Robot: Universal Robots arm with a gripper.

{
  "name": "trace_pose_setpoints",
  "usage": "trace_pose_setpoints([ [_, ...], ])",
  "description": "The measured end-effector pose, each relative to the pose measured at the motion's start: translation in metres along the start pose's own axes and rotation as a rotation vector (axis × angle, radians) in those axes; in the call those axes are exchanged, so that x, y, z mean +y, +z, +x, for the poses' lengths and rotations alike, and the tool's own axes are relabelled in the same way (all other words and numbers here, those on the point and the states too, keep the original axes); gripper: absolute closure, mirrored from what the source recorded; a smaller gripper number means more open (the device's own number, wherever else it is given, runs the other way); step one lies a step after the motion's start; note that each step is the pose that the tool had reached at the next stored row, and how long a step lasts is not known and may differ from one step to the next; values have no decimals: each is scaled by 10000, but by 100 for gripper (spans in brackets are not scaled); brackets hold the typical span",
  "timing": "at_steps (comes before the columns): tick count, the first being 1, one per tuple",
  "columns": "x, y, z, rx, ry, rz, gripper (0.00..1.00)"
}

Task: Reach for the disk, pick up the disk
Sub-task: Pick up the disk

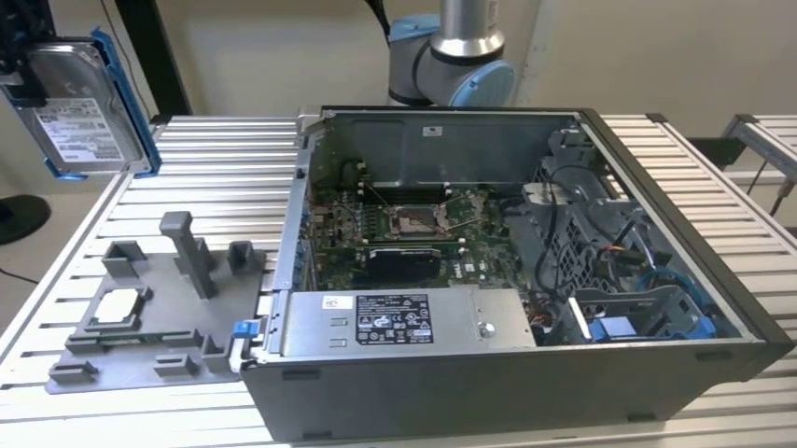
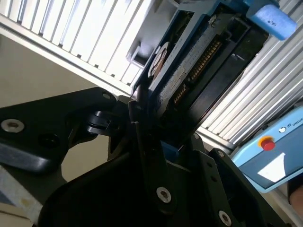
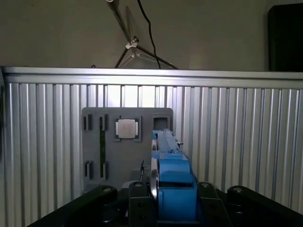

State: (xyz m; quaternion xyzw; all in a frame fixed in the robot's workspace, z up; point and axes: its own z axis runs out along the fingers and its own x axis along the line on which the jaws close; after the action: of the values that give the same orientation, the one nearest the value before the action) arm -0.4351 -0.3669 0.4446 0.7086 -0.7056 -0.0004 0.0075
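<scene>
Since the disk (image 1: 77, 107) is clamped in the claw (image 3: 169, 191) and hangs well above the tabletop (image 1: 212, 159) at the exterior view's left, a firm hold without tilt is judged essential. Its label face and the open computer case (image 1: 498, 392) are shown in the exterior view. In the first wrist view the disk is seen edge-on over the grey stand (image 3: 123, 156) with its chip (image 3: 127, 128).

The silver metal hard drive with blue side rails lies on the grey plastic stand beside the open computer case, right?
No: the exterior view shows the silver metal hard drive with blue side rails clamped aloft in the end effector, off the grey plastic stand, which sits beside the open computer case.
</scene>
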Motion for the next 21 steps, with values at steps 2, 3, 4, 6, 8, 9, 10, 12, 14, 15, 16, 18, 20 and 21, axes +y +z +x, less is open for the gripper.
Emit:
trace_pose_setpoints([
  [2,0,-32,0,1,0,-1,100],
  [3,1,-47,0,0,0,0,100],
  [4,0,-61,1,0,0,1,100],
  [6,1,-91,1,-1,0,1,100],
  [8,1,-122,1,0,0,0,100],
  [9,1,-138,2,0,0,0,100],
  [10,2,-156,2,0,0,0,100],
  [12,2,-191,3,0,-2,1,100],
  [14,2,-226,3,0,-1,0,100],
  [15,2,-245,3,0,-1,0,100],
  [16,3,-262,3,0,-1,0,100],
  [18,3,-296,3,0,-1,1,100],
  [20,3,-328,3,0,0,0,100],
  [21,3,-343,4,0,0,1,100],
])
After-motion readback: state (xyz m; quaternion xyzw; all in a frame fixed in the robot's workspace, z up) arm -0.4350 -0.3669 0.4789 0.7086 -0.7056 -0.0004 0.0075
